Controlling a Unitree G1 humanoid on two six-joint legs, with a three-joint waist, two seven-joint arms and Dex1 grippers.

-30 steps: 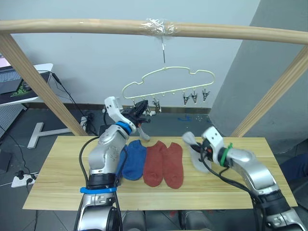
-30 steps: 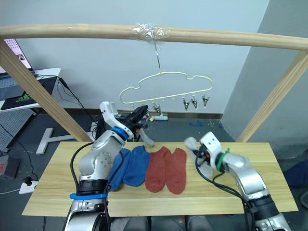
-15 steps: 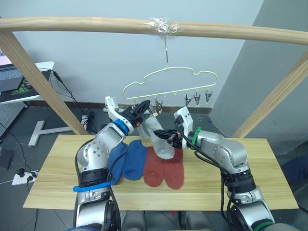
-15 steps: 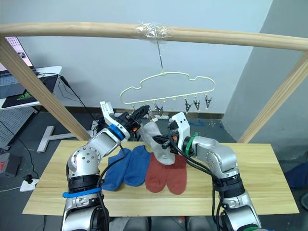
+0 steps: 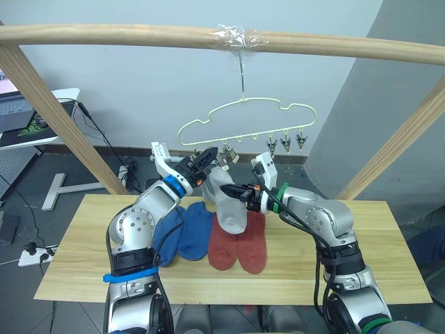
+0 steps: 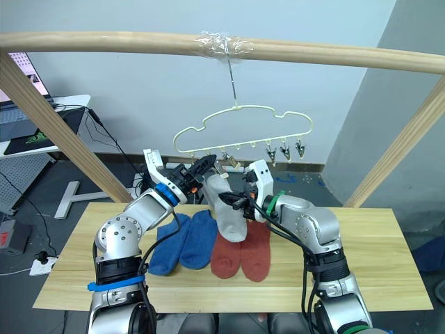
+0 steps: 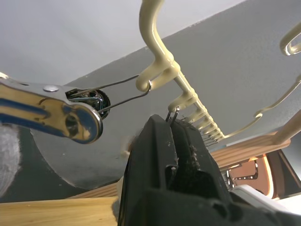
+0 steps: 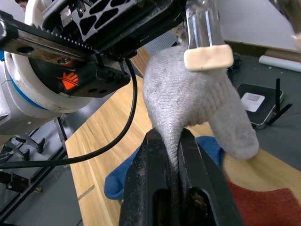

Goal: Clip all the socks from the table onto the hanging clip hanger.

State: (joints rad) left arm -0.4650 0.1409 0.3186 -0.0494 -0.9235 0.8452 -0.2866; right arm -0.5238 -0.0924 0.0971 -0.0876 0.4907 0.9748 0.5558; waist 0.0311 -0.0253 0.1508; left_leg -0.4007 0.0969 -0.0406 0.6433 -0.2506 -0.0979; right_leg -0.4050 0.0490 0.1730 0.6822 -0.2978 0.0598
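Judging progress: I am reading this as the first clipping in hand; no sock is hanging on its own yet, so nearly the whole job is left.
Table (image 5: 361, 257): it is carrying two blue socks (image 5: 182, 233) and two rust-red socks (image 5: 236, 243), lying flat side by side in a row, all four waiting their turn.
Clip hanger (image 5: 243, 118): it is hanging by its hook from the taped wooden bar (image 5: 139, 35), its pale wavy wire roughly level, small metal clips dangling along the lower edge; the three clips on the right are hanging free and bare.
Grey sock (image 5: 228, 202): I am holding it up above the red and blue ones, just under the left-hand clips, drooping soft and rounded at the toe; in the right wrist view a clip's pale pad (image 8: 208, 56) is sitting against its upper edge, though I cannot say for sure it is biting yet.
Second grey sock: I am not making one out from here.
Left gripper (image 5: 203, 161): I am keeping its fingers pinched narrow on a clip of the hanger, at the left end of the row, right beside the sock's top.
Right gripper (image 5: 243, 194): its fingers are clamped tight on the grey sock's side, a fold of knit squeezed between them.
Remaining: I am counting on seating this grey sock, then the other socks.
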